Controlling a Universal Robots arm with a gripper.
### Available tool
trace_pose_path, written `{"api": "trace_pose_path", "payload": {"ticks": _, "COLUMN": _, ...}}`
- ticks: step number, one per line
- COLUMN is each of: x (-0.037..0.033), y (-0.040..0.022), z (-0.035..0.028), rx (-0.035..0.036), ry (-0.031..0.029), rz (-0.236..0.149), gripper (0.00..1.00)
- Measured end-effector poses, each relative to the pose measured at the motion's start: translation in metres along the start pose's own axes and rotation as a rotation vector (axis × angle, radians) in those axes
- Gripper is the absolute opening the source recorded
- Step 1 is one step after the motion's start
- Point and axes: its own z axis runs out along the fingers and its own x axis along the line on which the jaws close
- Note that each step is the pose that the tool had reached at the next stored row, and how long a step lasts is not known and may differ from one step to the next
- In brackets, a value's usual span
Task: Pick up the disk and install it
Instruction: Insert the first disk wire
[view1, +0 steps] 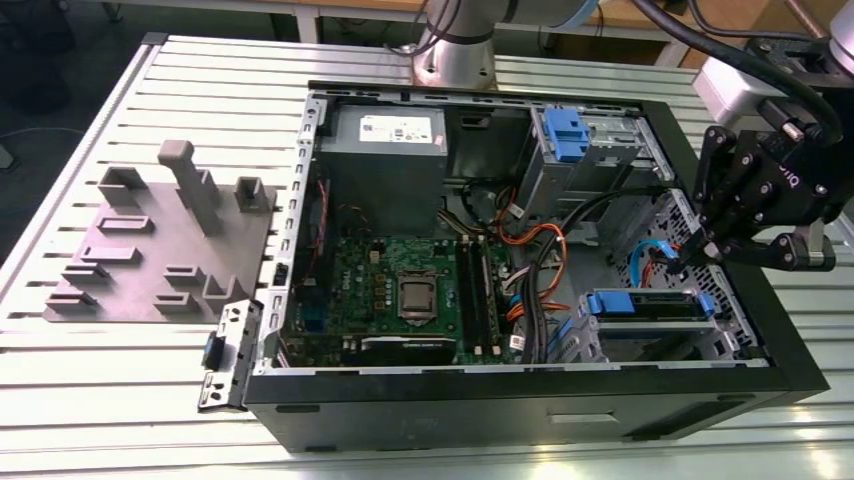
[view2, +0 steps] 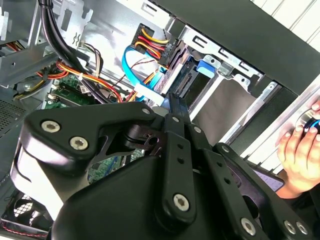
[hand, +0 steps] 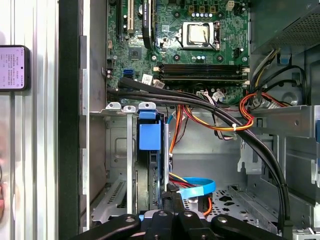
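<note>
Arm (view1: 454, 45): silver-grey tubular column with a pale grey wrist housing (view1: 731, 88). Thick black cables (view1: 721, 45) run along it in glossy sheaths. The gripper (view1: 699, 250) is matte black. In the second wrist view, its angular linkage plates (view2: 100, 135) are pinned by round silver screws (view2: 79, 143).

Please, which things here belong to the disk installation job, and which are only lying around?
Job: disk, in the drive bay; gripper, close beside it; computer case.
Lying about: grey fixture plate; power supply; phone.
</note>
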Motion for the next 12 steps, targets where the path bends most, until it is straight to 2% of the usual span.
{"api": "trace_pose_path", "payload": {"ticks": 6, "x": 0.0, "y": -0.0029, "z": 0.0002, "rx": -0.0008, "ry": 0.0, "rz": 0.0, "gripper": 0.11}}
{"api": "trace_pose_path", "payload": {"ticks": 12, "x": -0.0006, "y": -0.0156, "z": 0.0004, "rx": -0.0107, "ry": 0.0002, "rz": 0.0, "gripper": 0.11}}
